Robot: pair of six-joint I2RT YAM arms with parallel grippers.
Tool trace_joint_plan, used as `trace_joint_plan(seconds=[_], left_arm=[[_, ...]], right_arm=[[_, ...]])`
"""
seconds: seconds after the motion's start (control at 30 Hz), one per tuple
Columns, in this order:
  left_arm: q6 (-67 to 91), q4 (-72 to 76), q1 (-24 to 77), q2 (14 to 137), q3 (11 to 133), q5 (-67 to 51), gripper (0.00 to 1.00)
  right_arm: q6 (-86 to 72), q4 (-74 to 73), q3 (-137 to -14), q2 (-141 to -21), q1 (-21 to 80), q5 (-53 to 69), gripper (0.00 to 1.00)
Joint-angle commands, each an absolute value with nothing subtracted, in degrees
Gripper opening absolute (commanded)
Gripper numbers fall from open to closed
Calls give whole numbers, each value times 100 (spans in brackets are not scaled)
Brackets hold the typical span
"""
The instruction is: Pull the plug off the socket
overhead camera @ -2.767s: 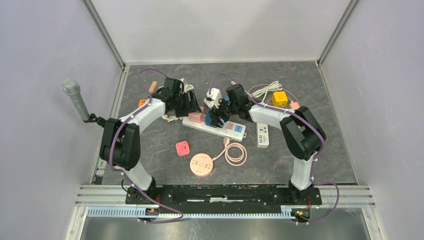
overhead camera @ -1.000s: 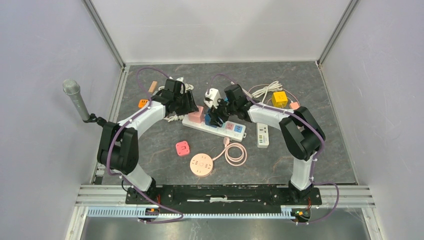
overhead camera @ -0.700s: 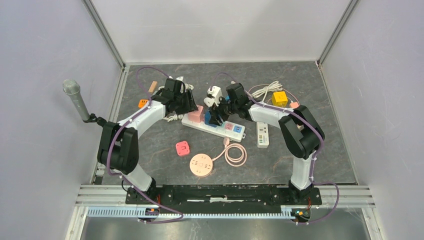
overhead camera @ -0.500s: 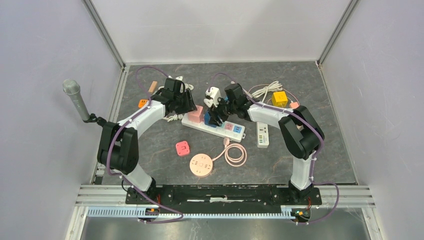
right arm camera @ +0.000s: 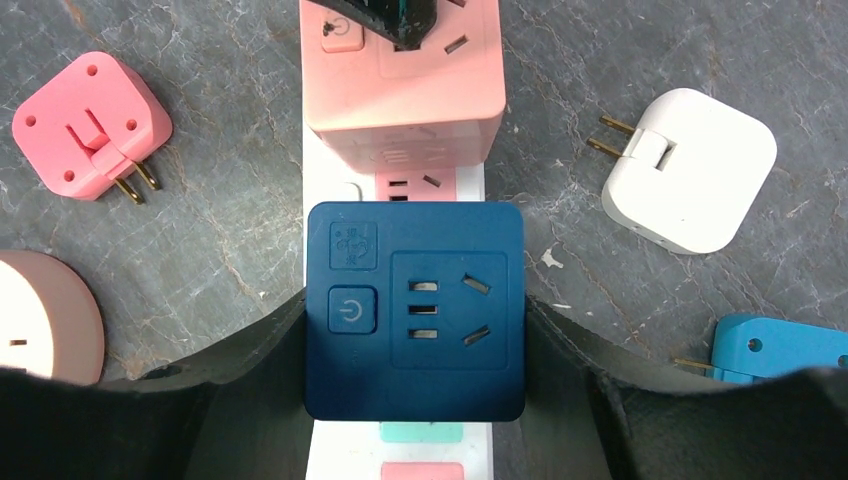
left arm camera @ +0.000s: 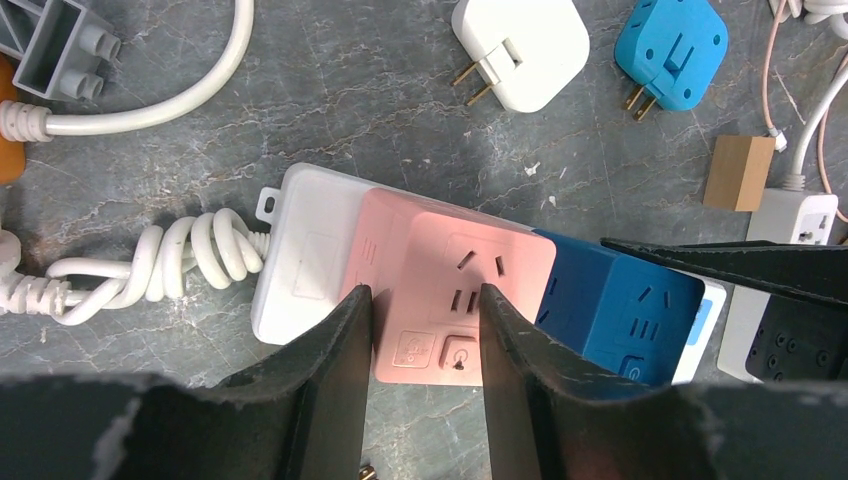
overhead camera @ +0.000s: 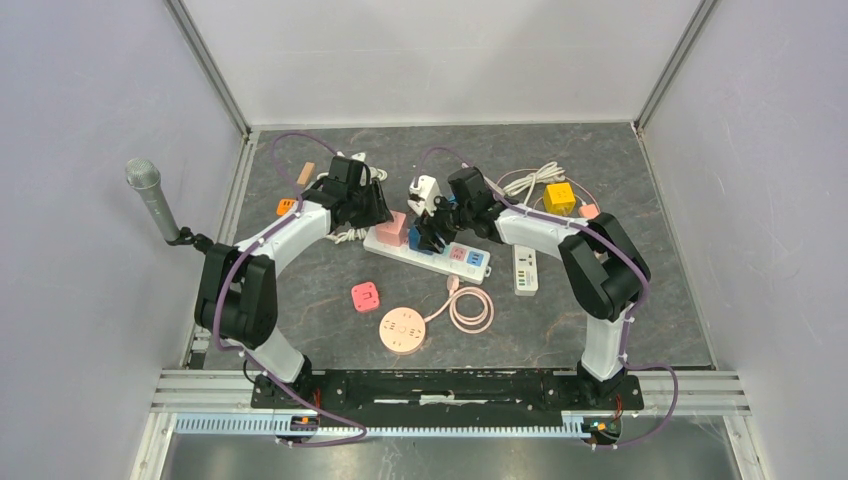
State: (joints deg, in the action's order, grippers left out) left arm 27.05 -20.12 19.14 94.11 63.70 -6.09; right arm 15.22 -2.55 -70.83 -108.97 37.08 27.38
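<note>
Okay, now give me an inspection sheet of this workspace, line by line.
Surface: dark marbled table.
Job's things: pink cube adapter and dark blue cube adapter both sitting on white power strip.
Clutter: loose white plug, light blue plug, pink plug, round pink socket, yellow cube, second strip.
Grippers: left gripper open over pink adapter; right gripper closed on blue adapter's sides.
Cables: coiled white cord at strip's end; pink cable looped.
Surroundings: microphone at left; grey walls.

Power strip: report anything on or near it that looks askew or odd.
Nothing looks damaged. The cord is bunched in a knot at one end of the strip, and a white plug and a light-blue plug lie loose beside it, prongs bare.
</note>
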Motion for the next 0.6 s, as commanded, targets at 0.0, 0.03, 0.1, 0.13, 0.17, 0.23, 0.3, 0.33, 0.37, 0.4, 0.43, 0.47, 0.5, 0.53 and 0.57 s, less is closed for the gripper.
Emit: trace_joint_plan(seconds=[0.0, 0.03, 0.1, 0.13, 0.17, 0.23, 0.3, 0.33, 0.37, 0.4, 0.43, 0.47, 0.5, 0.53, 0.57], left_arm=[[2615, -3173, 2083, 10044, 5804, -369, 37], [2626, -3176, 2096, 10037, 5785, -370, 37], [2637, -3172, 2109, 10037, 5766, -378, 36], [2629, -3177, 2105, 10045, 5757, -393, 36], [2626, -3173, 2113, 10050, 5748, -403, 35], [2610, -3182, 2126, 10069, 5748, -409, 35], [2596, -3182, 2127, 10077, 5761, -404, 34], [2593, -3182, 2126, 10087, 5765, -404, 34], [2592, -3177, 2126, 10081, 5772, -404, 34], [2586, -3182, 2127, 10077, 5774, -406, 34], [2588, -3185, 2119, 10072, 5770, -406, 34], [2586, -3182, 2126, 10072, 5766, -404, 33], [2588, -3182, 2126, 10085, 5766, -405, 33], [2590, -3182, 2122, 10089, 5766, -404, 34], [2592, -3182, 2119, 10098, 5766, -412, 33]], right_arm=[[1335, 444, -7249, -10609, 3795, 3482, 0], [1423, 400, -7234, -10590, 3820, 3255, 0], [1637, 291, -7236, -10552, 3864, 2791, 0], [1747, 231, -7253, -10526, 3880, 2608, 0], [1790, 212, -7283, -10500, 3885, 2547, 0], [1768, 239, -7334, -10440, 3848, 2618, 0], [1521, 414, -7357, -10413, 3781, 3005, 0], [1372, 518, -7353, -10415, 3732, 3222, 0], [1196, 661, -7337, -10415, 3692, 3458, 0], [1016, 791, -7306, -10422, 3658, 3654, 0], [894, 937, -7267, -10430, 3634, 3812, 0], [761, 1062, -7239, -10453, 3621, 3963, 0], [655, 1176, -7205, -10466, 3622, 4059, 0], [522, 1308, -7167, -10496, 3626, 4152, 0], [426, 1423, -7128, -10515, 3645, 4190, 0]])
